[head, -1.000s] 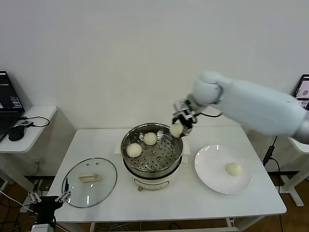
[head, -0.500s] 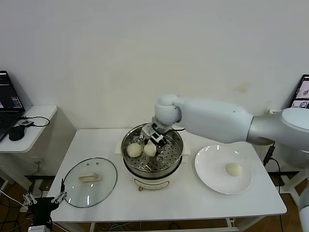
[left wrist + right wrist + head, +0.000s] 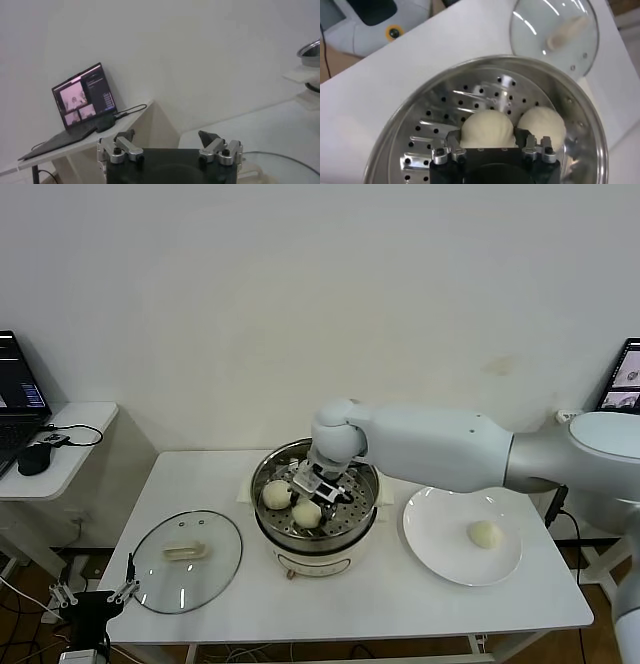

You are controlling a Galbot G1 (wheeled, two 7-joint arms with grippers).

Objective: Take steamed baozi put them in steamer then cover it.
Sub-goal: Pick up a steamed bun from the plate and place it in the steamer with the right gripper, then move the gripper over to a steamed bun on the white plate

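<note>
placing third baozi (image 3: 487,128) | right gripper (image 3: 318,490) jaws clamped on it inside steamer (image 3: 268,522) | lower onto tray beside neighbour, then release | left gripper (image 3: 170,149) idle, jaws wide, empty

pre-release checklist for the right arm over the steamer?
1. Right gripper inside the steamer: ok.
2. Held baozi between the fingers: ok.
3. Held baozi resting on the perforated tray: cannot tell.
4. Clear of the neighbouring baozi: ok, there is a narrow gap between them.
5. One baozi waits on the plate: ok.
6. Cover lies beside the steamer, left gripper open and away: ok.
</note>
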